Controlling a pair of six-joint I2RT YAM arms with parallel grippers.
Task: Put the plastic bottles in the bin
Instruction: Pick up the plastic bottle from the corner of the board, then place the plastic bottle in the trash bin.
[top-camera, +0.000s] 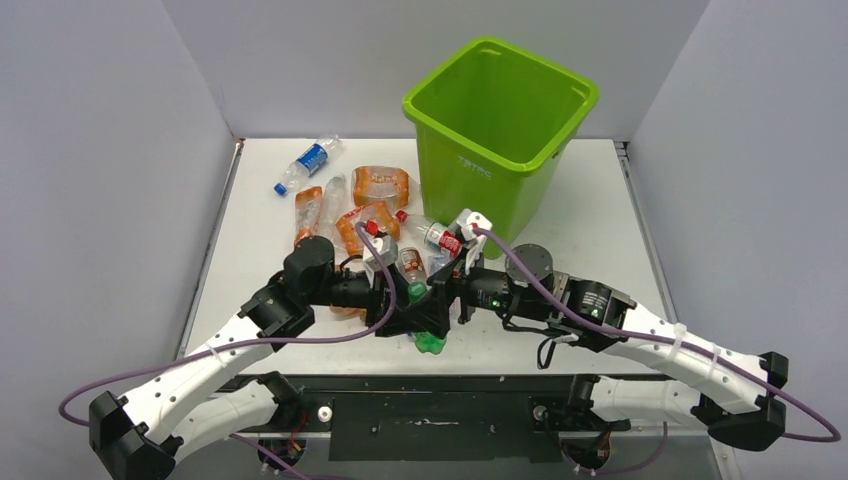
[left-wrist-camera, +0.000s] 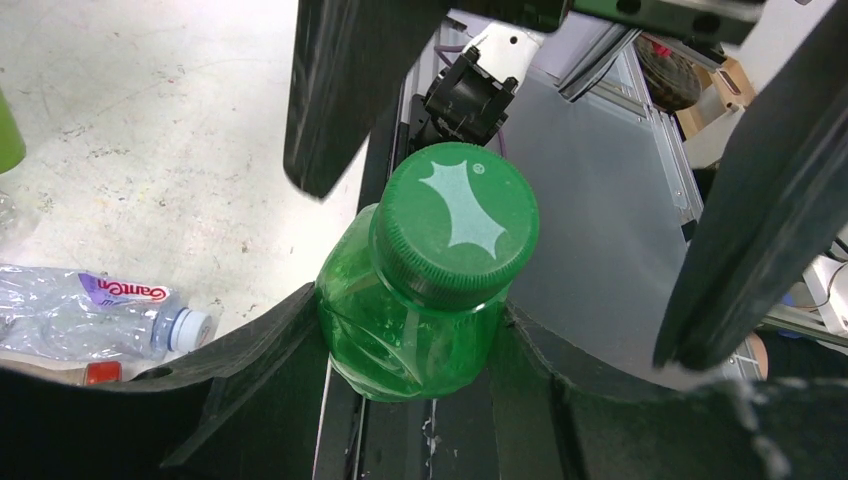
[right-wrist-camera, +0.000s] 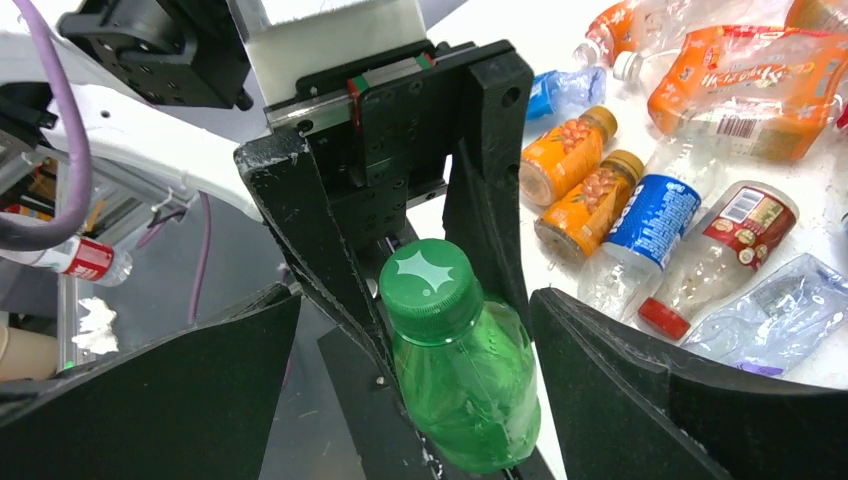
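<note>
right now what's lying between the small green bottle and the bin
In the top view a crushed red-labelled bottle lies on the table between them, just short of the bin's near wall. The green bottle sits in the left claw.

Bright, even light falls from above. In the overhead view the bench (top-camera: 610, 200) washes almost to white, shadows are soft and faint, and focus is sharp throughout. In both wrist views the green bottle (left-wrist-camera: 425, 290) is crisp, its plastic glowing translucent, while each camera's own tool fingers (left-wrist-camera: 255, 400) along the lower frame edge are underexposed, nearly featureless black. The upper right of the right wrist view is well exposed.
</note>
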